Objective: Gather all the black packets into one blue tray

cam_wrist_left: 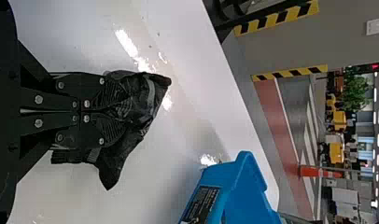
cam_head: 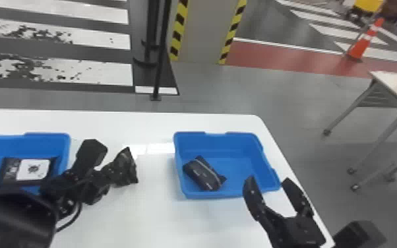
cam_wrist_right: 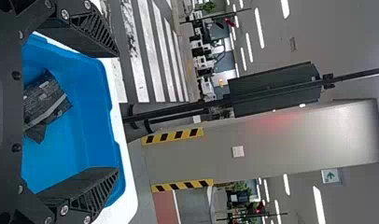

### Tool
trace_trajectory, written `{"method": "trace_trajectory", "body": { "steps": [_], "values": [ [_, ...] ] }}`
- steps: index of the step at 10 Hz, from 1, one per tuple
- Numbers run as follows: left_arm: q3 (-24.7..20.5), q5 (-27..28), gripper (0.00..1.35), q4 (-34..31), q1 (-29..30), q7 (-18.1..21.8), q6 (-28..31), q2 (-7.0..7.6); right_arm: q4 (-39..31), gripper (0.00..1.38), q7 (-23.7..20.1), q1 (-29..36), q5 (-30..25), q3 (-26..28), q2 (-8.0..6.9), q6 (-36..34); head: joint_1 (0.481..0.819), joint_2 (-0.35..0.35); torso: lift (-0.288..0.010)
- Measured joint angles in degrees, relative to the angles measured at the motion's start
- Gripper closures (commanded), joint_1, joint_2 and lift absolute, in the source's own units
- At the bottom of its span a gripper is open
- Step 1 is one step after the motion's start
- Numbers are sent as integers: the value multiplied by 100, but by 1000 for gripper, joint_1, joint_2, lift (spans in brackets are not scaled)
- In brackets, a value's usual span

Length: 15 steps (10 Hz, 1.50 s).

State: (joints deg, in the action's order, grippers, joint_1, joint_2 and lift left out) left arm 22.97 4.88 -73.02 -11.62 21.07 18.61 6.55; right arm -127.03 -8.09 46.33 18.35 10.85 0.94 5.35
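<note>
In the head view my left gripper [cam_head: 104, 173] is over the white table between the two blue trays, shut on a black packet [cam_head: 124, 167]. The left wrist view shows the left gripper [cam_wrist_left: 115, 112] pinching that crumpled packet [cam_wrist_left: 148, 100]. Another black packet [cam_head: 202, 173] lies in the right blue tray [cam_head: 240, 194], toward its left side. My right gripper [cam_head: 272, 184] stands open at that tray's near right corner, holding nothing. From the right wrist view, the right gripper [cam_wrist_right: 114, 112] has its fingers wide apart, with the packet [cam_wrist_right: 45, 105] inside the tray [cam_wrist_right: 85, 135].
At the left, partly behind my left arm, another blue tray [cam_head: 47, 138] holds a black package with a white label [cam_head: 33, 169]. The white table [cam_head: 115, 123] ends just right of the right tray. A second table [cam_head: 394, 82] stands farther off at the right.
</note>
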Motion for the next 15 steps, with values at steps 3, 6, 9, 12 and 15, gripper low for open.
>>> {"method": "trace_trajectory", "body": {
  "steps": [3,6,9,12,15],
  "values": [
    [-606,242,1214,-1383,707,188,-105,93,-15,157,0,36,5,0,11,0,695,-297,-110],
    [-1809,364,1214,-3470,2187,376,244,125,-16,157,0,66,5,0,12,0,695,-207,-110],
    [-2842,338,1214,-4731,3221,466,400,6,-14,157,0,56,12,-21,18,0,695,-116,-110],
    [-3473,271,946,-5005,3743,532,452,-129,11,157,-8,46,16,-57,21,0,695,-26,-110],
    [-3950,283,96,-5009,3952,540,465,-203,12,156,-9,35,16,-99,21,0,695,39,-110]
  ]
}}
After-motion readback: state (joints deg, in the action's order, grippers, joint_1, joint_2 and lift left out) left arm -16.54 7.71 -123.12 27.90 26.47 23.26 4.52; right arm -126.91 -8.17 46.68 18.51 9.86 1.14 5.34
